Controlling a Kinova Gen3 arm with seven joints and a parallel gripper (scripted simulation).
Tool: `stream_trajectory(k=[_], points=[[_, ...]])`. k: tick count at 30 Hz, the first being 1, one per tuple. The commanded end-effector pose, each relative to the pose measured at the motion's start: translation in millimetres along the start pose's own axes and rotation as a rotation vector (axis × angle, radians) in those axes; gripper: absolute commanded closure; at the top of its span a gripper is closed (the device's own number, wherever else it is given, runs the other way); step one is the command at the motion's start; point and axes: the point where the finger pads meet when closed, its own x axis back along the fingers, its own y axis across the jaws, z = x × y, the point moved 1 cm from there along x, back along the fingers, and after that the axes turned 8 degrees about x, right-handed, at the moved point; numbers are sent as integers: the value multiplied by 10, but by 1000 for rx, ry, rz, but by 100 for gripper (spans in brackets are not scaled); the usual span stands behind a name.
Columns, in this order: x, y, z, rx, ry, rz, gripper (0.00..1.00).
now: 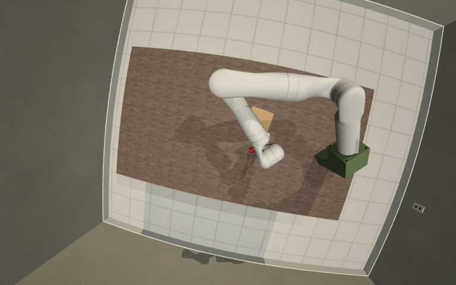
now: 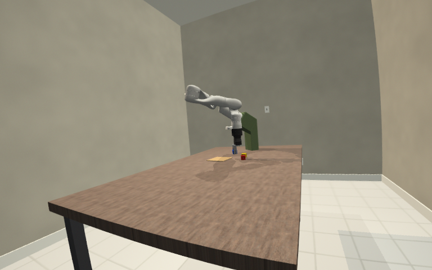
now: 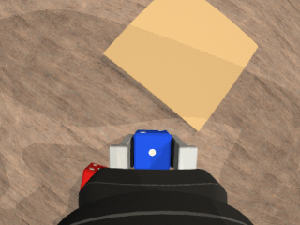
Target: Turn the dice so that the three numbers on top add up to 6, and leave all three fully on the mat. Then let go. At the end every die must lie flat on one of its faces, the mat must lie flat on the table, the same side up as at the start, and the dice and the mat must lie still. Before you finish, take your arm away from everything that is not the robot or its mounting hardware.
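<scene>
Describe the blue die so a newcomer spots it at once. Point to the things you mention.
On the brown table (image 1: 151,100) (image 2: 190,203), find the tan mat (image 1: 263,114) (image 2: 219,158) (image 3: 187,56). Just off its near corner in the wrist view, the gripper (image 2: 234,152) (image 3: 152,145) grips the blue die (image 2: 233,152) (image 3: 152,145). One white pip faces up; the red (image 1: 252,149) (image 2: 243,157) (image 3: 91,175) and yellow (image 2: 244,154) dice sit ungripped.

Wht. rounded arm (image 1: 255,85) (image 2: 223,101), blk. wrist (image 2: 237,133).
</scene>
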Motion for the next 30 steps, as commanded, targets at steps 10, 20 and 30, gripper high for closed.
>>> stream_trajectory(k=[10,20,30], points=[[607,-58,6,0,-1,19,43],[644,-57,6,0,-1,19,43],[645,-14,45,-32,-1,19,43]])
